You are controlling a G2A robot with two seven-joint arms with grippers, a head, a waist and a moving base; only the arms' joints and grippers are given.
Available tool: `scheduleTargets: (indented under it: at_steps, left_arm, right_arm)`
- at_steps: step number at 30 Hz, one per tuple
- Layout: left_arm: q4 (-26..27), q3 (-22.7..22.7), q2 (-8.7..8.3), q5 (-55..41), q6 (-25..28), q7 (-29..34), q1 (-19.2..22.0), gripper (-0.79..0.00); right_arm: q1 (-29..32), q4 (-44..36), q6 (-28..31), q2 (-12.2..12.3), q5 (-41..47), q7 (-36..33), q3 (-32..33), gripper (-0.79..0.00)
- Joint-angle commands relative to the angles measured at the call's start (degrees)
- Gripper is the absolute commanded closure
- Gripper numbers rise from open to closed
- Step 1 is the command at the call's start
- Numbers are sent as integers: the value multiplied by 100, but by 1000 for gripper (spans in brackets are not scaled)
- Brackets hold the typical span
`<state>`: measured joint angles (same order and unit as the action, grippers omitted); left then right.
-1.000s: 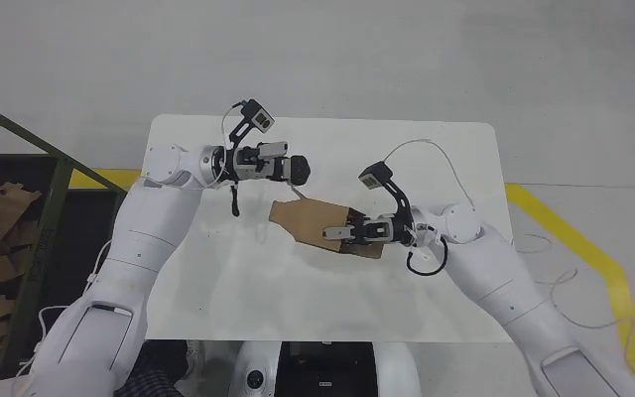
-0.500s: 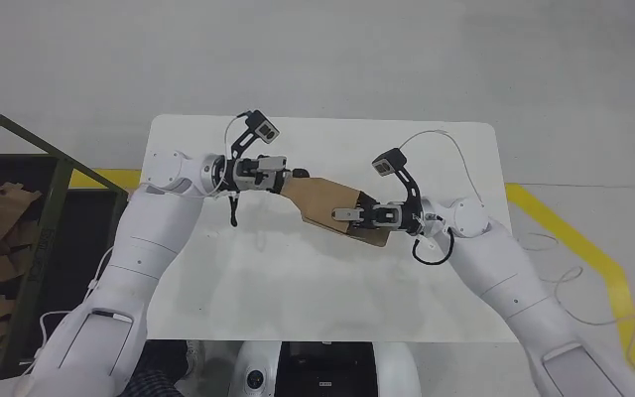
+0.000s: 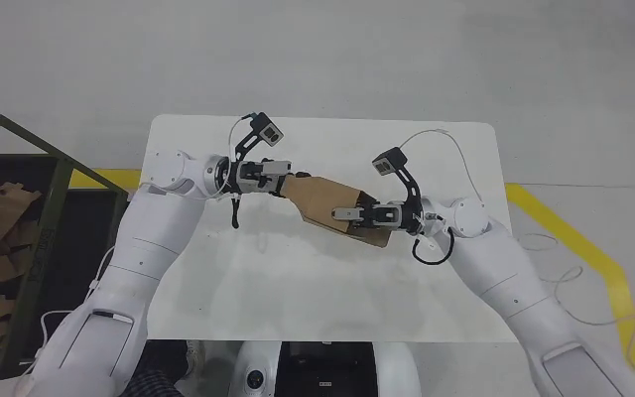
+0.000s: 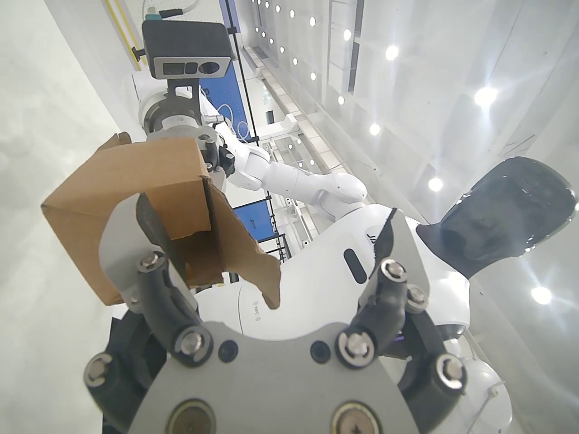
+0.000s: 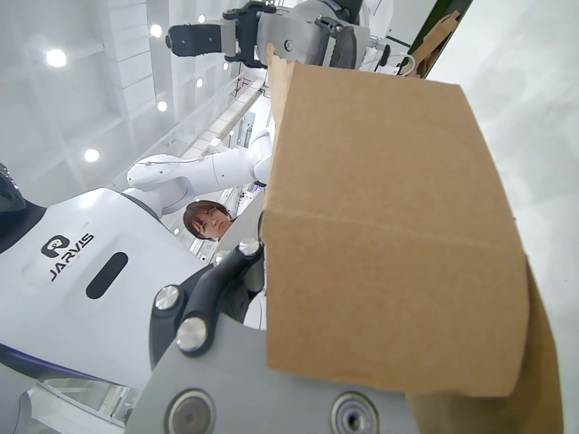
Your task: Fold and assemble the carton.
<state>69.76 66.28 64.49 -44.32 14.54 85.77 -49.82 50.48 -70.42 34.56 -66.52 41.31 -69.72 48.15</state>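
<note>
A brown carton (image 3: 332, 201), partly unfolded into a tube, hangs above the white table (image 3: 446, 298) between my two arms. My right gripper (image 3: 349, 213) is shut on its near end; in the right wrist view the carton (image 5: 384, 228) hides one of the fingers. My left gripper (image 3: 285, 185) is open at the other end. In the left wrist view the left gripper (image 4: 325, 209) has one finger (image 4: 151, 223) against a ragged flap of the carton (image 4: 135, 182), and the other finger (image 4: 511, 200) stands far off it. The left gripper (image 5: 271, 47) sits at the carton's far edge.
A green-framed bin (image 3: 25, 223) with cardboard scraps stands off the table's left side. A thin white cable (image 3: 437, 149) loops over the table behind my right arm. The table's front half is bare.
The right gripper kept the carton above the table and moved it a little. The left gripper shifted a little at the carton's end. Little has moved in the last half second.
</note>
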Motion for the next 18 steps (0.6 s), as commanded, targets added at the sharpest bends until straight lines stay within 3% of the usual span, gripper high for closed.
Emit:
scheduleTargets:
  at_steps: [1,18]
  left_arm:
    - [6,-2,0,2,-3,10,3,-785]
    - [148,267,-123,960,152,-474,-61,-785]
  right_arm:
    - [2,-3,-5,1,0,-5,7,0]
    - [49,-63,-67,35,47,-67,129,0]
